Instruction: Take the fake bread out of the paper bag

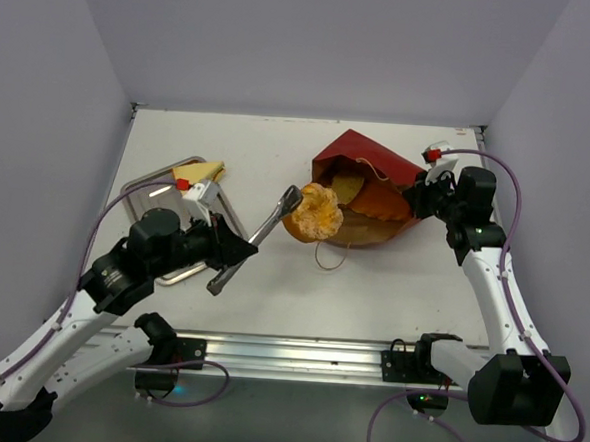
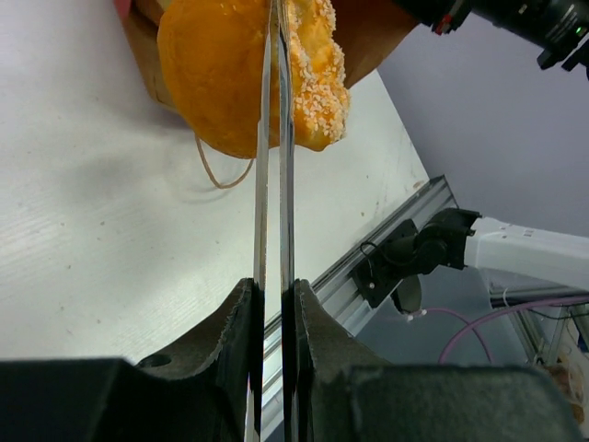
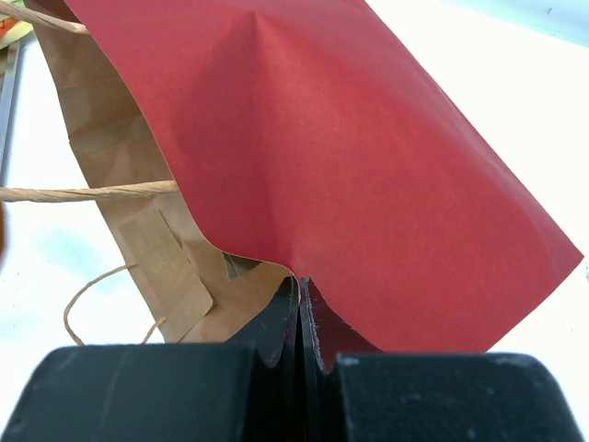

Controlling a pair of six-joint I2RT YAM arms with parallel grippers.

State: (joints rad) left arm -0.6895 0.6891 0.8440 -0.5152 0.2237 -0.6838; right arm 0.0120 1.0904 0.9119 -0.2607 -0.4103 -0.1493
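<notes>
**Top external view: round bun [image 1: 319,212] at the mouth of the paper bag [image 1: 364,155], more bread left inside**

From above we saw the task partly done. One pale-yellow sandwich wedge [image 1: 206,169] lay at the far corner of the metal tray [image 1: 142,190] on the left, well apart from the bag. We judged that piece finished.

The left gripper [image 1: 231,253] was clenched on the handles of the metal tongs [image 1: 267,227]. In the left wrist view its fingers [image 2: 230,322] squeezed the two blades almost together. The tong tips pinched the sesame-topped bun just outside the bag's opening. The bun cast a shadow on the table [image 1: 371,286] and seemed to hang above it, though we could not be sure. It was out of the bag but not yet on the tray, so we counted this as the step in hand.

The right gripper [image 1: 417,196] was clamped on the bag's right edge. In the right wrist view its jaws met on the red paper, lifting the upper wall so the brown inside showed. A tan cord handle [image 1: 331,258] trailed on the table beside the bun.

Inside the open mouth we made out at least two pieces, one orange and one pale yellow. We could not tell their kind or exact number. By our estimate the bun needed carrying to the tray, and the remaining bread had to follow.
</notes>
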